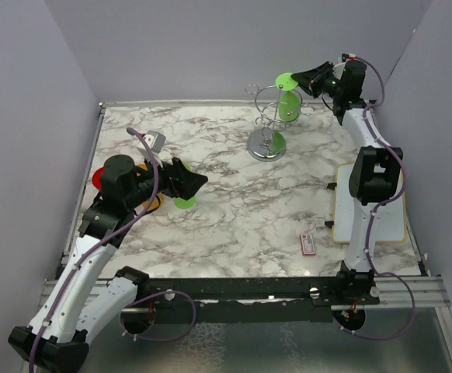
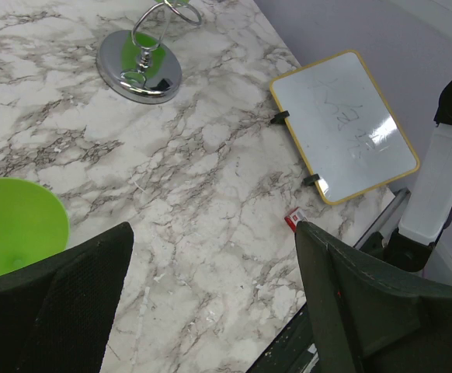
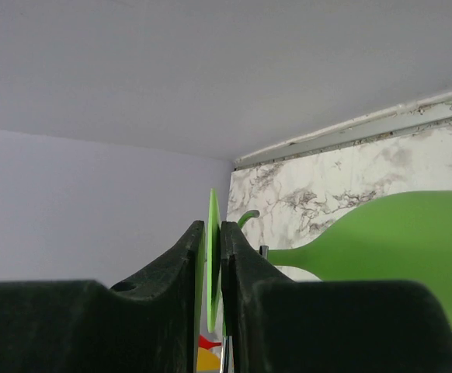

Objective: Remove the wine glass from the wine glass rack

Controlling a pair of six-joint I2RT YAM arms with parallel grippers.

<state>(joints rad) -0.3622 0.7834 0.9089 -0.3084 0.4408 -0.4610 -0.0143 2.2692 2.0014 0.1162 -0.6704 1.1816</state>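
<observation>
The chrome wine glass rack (image 1: 266,128) stands on its round disc base (image 2: 139,66) at the back middle of the table. A green wine glass (image 1: 289,102) hangs upside down from a wire arm, its bowl (image 3: 412,241) below and its flat foot (image 3: 213,268) on top. My right gripper (image 1: 307,80) is shut on the edge of that foot, which shows between the jaws in the right wrist view (image 3: 213,233). My left gripper (image 1: 196,180) is open and empty over the left of the table (image 2: 210,256), beside another green glass (image 2: 16,225).
A second green glass (image 1: 184,202) lies by the left gripper, with red (image 1: 98,179) and yellow (image 1: 151,203) glasses behind the left arm. A yellow-framed whiteboard (image 1: 366,214) lies at the right. A small red card (image 1: 307,244) lies near the front edge.
</observation>
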